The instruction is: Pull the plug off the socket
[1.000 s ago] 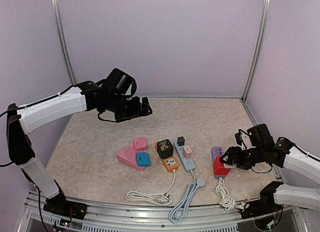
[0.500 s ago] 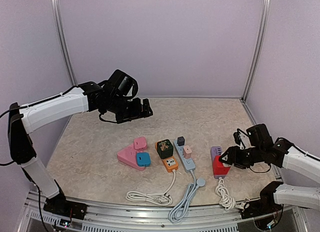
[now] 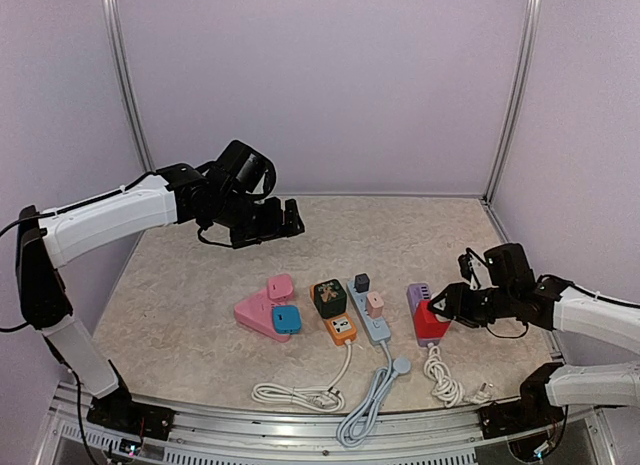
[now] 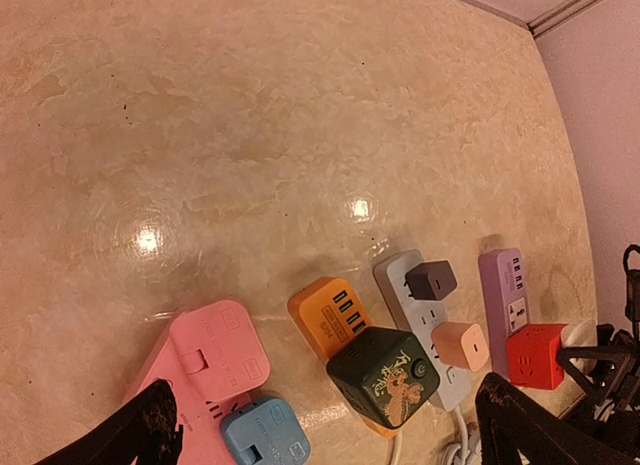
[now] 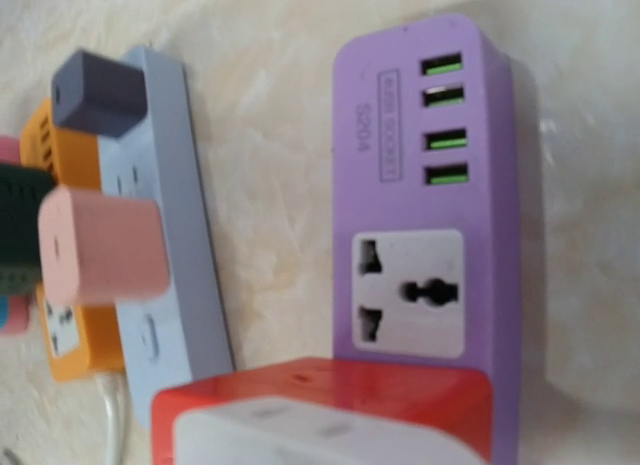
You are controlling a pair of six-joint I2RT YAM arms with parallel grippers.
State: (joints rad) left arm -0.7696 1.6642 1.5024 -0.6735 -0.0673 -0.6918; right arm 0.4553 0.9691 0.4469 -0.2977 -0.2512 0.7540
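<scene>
A red cube plug point(image 3: 432, 325) sits plugged into the near end of a purple power strip point(image 3: 417, 297) at the right of the table. My right gripper point(image 3: 443, 311) is low at the plug's right side and looks shut on it. In the right wrist view the red plug point(image 5: 320, 410) fills the bottom edge, with the purple strip point(image 5: 430, 185) behind it; the fingers are hidden. The left wrist view shows the red plug point(image 4: 535, 355) on the strip point(image 4: 505, 285). My left gripper point(image 3: 285, 217) hovers high over the back left, open and empty, fingers point(image 4: 140, 430) spread wide.
A pink socket point(image 3: 262, 307) carries a blue plug point(image 3: 287, 319). An orange strip point(image 3: 340, 328) carries a dark green cube point(image 3: 330, 297). A grey-blue strip point(image 3: 372, 320) carries a dark plug point(image 3: 361, 282) and a pink plug point(image 3: 375, 303). White cables point(image 3: 300, 393) lie coiled near the front edge.
My right gripper has moved left and slightly away from me, and the purple strip with the red plug has slid left with it. The left arm has barely moved.
</scene>
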